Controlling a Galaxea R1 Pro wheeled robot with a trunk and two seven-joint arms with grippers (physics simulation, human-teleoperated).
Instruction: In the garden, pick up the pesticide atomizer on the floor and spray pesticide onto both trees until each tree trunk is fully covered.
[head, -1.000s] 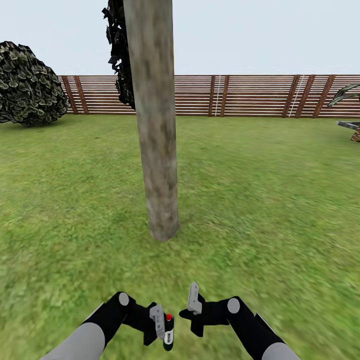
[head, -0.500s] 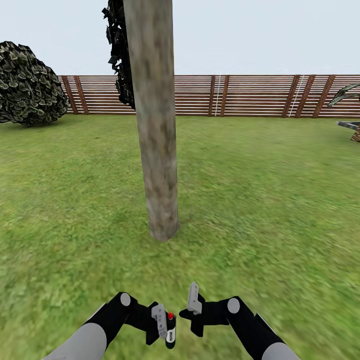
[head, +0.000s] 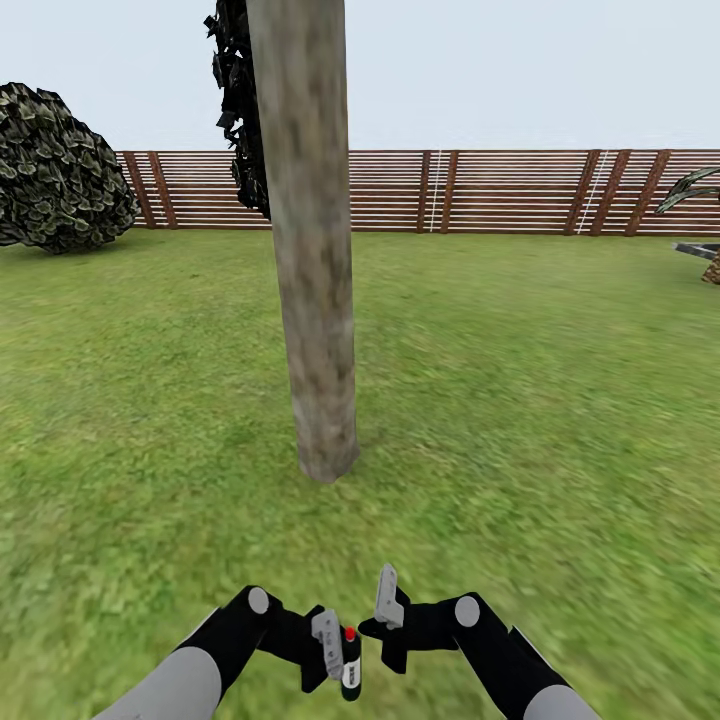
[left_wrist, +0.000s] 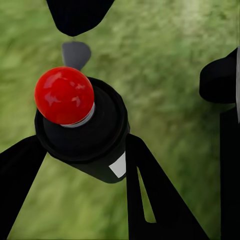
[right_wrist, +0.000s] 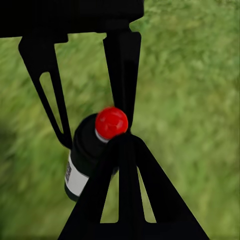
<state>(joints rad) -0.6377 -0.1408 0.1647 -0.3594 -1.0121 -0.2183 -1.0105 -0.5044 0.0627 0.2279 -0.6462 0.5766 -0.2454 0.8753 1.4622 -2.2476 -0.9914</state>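
We've got the small dark red-capped pesticide atomizer (head: 350, 665) clamped in left gripper (head: 338, 655), right gripper (head: 388, 612) shut w/ nothing, thick mottled grey-beige trunk (head: 315, 300) ahead unsprayed afaict.

The pesticide atomizer (left_wrist: 82, 135) is showing a dark, matt plastic-looking body, a glossy red cap (left_wrist: 64, 95) catching highlights, and a flat white label (right_wrist: 75, 180). The tree trunk (head: 310, 280) is looking mottled grey-beige and smooth. The fence (head: 500, 190) is reading as brown slatted wood. The lawn (head: 550, 400) is appearing rough and matt.
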